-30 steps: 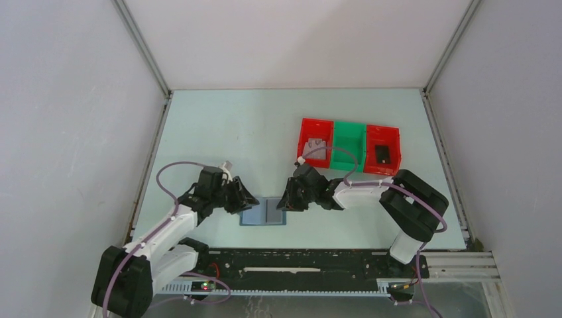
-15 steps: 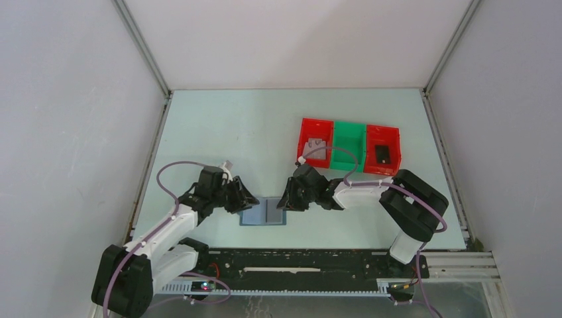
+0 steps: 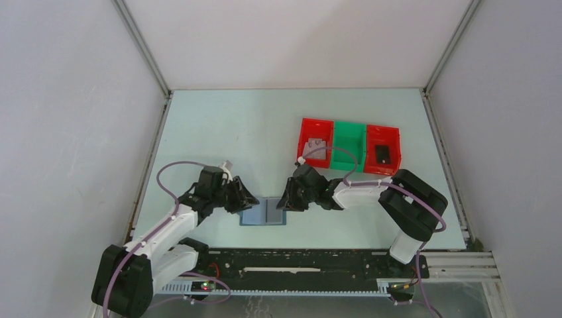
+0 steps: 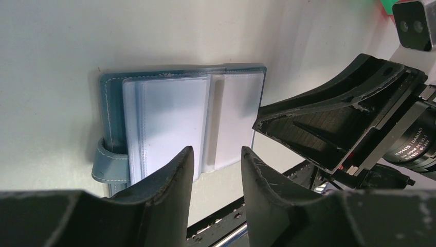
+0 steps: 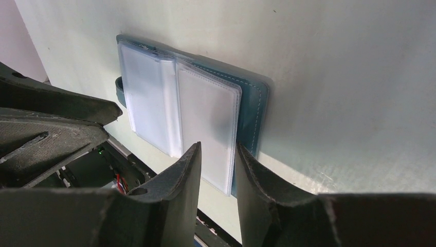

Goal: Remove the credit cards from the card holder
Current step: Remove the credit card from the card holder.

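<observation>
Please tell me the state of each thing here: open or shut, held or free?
card holder: open, flat on the table
left gripper: open, holding nothing
right gripper: open, holding nothing
grey thing: lying in a red bin
black thing: lying in the other red bin

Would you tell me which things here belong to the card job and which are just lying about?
Job: card holder, open between the left gripper and right gripper.
Lying about: grey thing and black thing, in the red bins; red bins; green bin.
</observation>
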You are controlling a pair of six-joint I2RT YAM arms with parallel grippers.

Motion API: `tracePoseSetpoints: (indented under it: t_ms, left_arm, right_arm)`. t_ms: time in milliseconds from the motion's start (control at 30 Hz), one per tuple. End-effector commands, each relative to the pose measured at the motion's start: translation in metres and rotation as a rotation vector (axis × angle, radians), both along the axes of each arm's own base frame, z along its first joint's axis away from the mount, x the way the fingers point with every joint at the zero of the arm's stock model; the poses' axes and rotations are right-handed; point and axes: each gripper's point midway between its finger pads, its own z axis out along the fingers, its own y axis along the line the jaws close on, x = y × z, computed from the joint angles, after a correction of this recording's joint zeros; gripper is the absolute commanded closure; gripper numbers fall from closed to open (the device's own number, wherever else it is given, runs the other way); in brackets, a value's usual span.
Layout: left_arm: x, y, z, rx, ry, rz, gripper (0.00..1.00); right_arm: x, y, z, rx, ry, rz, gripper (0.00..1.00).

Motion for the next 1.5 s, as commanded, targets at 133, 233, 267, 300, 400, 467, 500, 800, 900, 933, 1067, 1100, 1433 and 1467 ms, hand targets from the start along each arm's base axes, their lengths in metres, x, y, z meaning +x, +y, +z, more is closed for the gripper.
tracePoseSetpoints:
  t_ms: [133,233,267,300,400,467,500,800,900,933,1067,1100,1433,1467]
  left_arm:
    - [0.008,-0.003,0.013,-0.018,-0.047,-0.012,0.56]
    - [0.008,-0.003,0.013,-0.019,-0.050,-0.012,0.56]
    - [0.008,-0.003,0.013,-0.019,-0.049,-0.012,0.56]
    - [0.008,-0.003,0.013,-0.019,-0.049,-0.012,0.56]
    - [0.008,-0.003,0.013,-0.017,-0.050,-0.012,0.56]
    - [0.008,-0.003,0.012,-0.016,-0.050,-0.011,0.56]
    - [0.008,-0.003,0.012,-0.015,-0.049,-0.012,0.56]
    - [0.008,-0.003,0.014,-0.017,-0.053,-0.016,0.56]
    - [0.007,-0.003,0.014,-0.018,-0.054,-0.016,0.56]
    - [0.007,-0.003,0.014,-0.017,-0.053,-0.015,0.56]
    - [0.007,-0.003,0.014,-0.018,-0.053,-0.016,0.56]
    - [0.007,-0.003,0.015,-0.017,-0.054,-0.015,0.56]
    - [0.008,-0.003,0.017,-0.016,-0.057,-0.018,0.56]
    - [0.008,-0.003,0.017,-0.015,-0.057,-0.018,0.56]
  right_arm:
    - [0.000,0.010,0.016,0.054,-0.036,0.019,0.62]
    - [-0.001,0.012,0.019,0.055,-0.043,0.028,0.63]
    - [-0.001,0.013,0.022,0.059,-0.048,0.028,0.63]
    - [-0.001,0.015,0.024,0.062,-0.055,0.033,0.63]
    - [-0.002,0.018,0.032,0.071,-0.076,0.045,0.63]
    - [-0.002,0.020,0.037,0.070,-0.091,0.055,0.63]
    - [-0.002,0.021,0.038,0.069,-0.096,0.057,0.63]
    - [-0.002,0.026,0.048,0.088,-0.116,0.067,0.64]
    - [-0.001,0.027,0.052,0.098,-0.127,0.070,0.64]
    - [-0.001,0.028,0.054,0.103,-0.131,0.072,0.64]
    - [-0.002,0.033,0.060,0.132,-0.145,0.087,0.64]
    - [-0.001,0.033,0.061,0.131,-0.145,0.088,0.64]
    - [0.004,0.024,0.053,0.070,-0.142,0.045,0.66]
    - [0.004,0.025,0.053,0.074,-0.140,0.051,0.66]
